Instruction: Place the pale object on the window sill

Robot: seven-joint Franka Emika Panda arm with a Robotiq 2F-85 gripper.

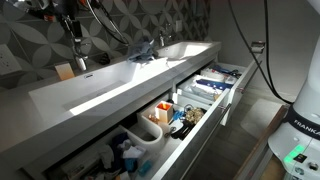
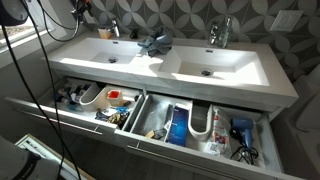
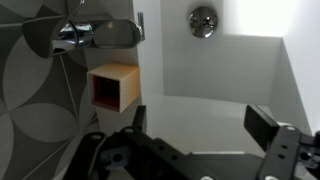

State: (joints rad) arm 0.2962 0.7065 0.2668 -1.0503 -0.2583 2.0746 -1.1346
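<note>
Gripper (image 3: 188, 135) open, grasp not yet made

Fingers (image 3: 262, 122) stand spread wide and empty, low in the wrist view. At about eleven o'clock from them the pale object (image 3: 112, 87) sits at the sink's (image 1: 120, 85) edge, beneath the chrome tap (image 3: 95, 35). The approach seems to be the step in hand. Next, the jaws must straddle the object and close. No window sill shows clearly.
</note>
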